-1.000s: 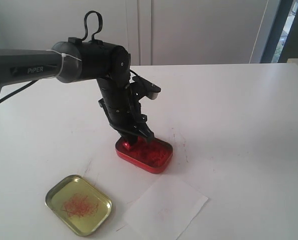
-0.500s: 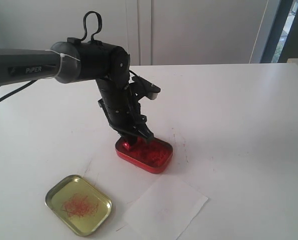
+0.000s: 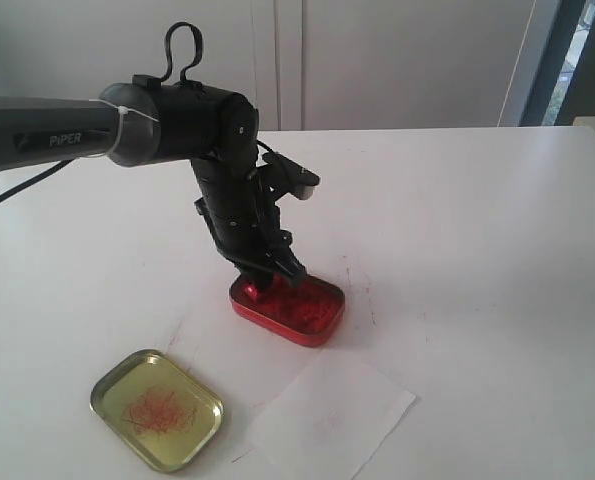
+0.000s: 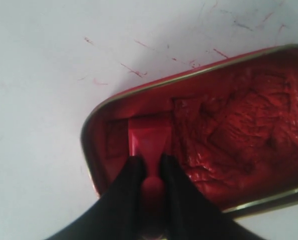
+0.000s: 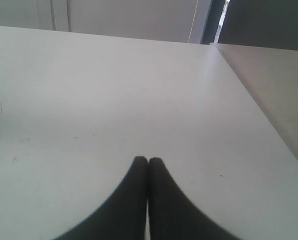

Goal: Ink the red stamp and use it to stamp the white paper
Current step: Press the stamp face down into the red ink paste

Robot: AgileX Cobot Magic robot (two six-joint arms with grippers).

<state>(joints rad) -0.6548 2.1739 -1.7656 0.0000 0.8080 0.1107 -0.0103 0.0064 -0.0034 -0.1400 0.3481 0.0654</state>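
Left gripper (image 4: 151, 160) clamped on red stamp (image 4: 149, 137), base down in paste at end of red tin (image 4: 189, 80). White paper (image 3: 332, 410) waits nearby on desk. Risk on lift: sticky paste twists stamp in narrow pinch, or tin rises too. Right gripper (image 5: 147, 161) pinched together, empty.

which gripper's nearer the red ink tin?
Left. The left gripper is inside the tin, holding the stamp on the ink. The right gripper is shut over the table, tin out of its view.
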